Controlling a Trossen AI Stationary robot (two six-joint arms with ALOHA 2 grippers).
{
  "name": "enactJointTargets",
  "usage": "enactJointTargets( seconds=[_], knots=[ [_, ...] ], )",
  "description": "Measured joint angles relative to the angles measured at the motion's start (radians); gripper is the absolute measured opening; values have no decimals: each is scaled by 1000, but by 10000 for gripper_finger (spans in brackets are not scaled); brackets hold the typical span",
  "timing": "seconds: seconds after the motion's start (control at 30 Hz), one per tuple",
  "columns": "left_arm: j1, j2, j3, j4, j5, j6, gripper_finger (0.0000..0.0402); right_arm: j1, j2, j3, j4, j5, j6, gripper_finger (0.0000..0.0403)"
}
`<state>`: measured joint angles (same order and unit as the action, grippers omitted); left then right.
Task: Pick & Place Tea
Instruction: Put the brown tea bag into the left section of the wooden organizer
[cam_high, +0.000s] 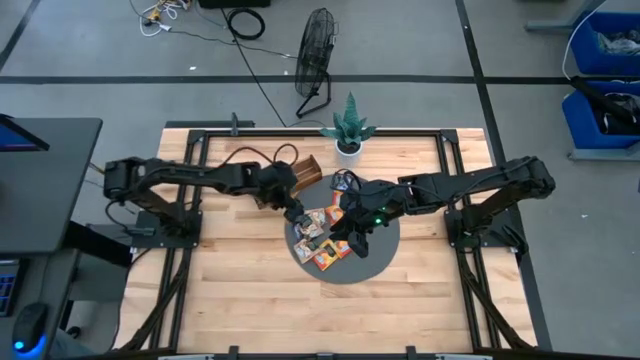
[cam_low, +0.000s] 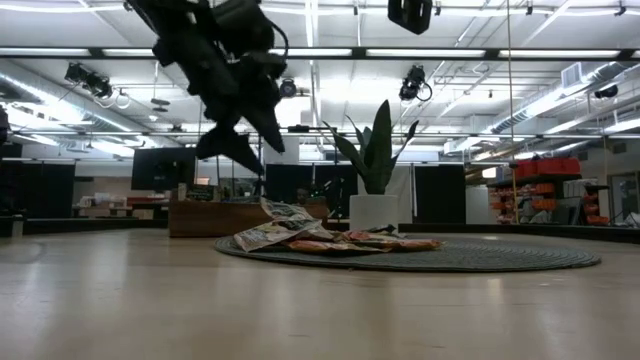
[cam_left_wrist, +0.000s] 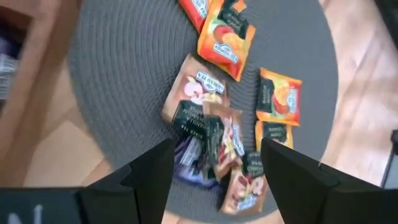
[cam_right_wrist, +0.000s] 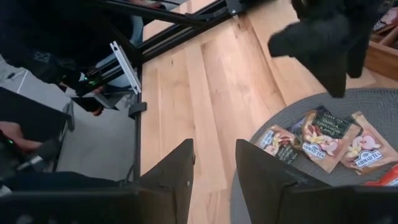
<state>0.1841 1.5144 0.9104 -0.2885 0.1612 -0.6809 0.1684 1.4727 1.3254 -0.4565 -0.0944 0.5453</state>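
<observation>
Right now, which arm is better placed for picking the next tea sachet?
Probably the left: its pincer is open directly above the tea sachets on the round mat. The right pincer looks past the mat's edge toward bare table.

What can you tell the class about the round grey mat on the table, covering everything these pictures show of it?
The mat is a dark grey disc that looks woven, with fine ribs circling its surface. It lies flat on the wooden table, near the middle, in front of a potted plant and beside a wooden tray. A loose pile of tea sachets lies on it, some overlapping. Both arms reach over it; the left claw hangs open above the sachets, not touching the mat.
</observation>
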Motion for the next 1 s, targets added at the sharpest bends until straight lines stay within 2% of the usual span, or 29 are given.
enactJointTargets(
  seconds=[0.33, 0.63, 1.0],
  knots=[
    [-17, 111, 1, 61, 73, -48, 245, 0, 0, 0, 6, 0, 12, 127],
    [-70, 137, 1, 106, 57, -68, 245, 0, 0, 0, 6, 0, 11, 127],
    [-76, 163, 0, 111, 54, -75, 245, 0, 0, 0, 6, 0, 7, 127]
  ],
)
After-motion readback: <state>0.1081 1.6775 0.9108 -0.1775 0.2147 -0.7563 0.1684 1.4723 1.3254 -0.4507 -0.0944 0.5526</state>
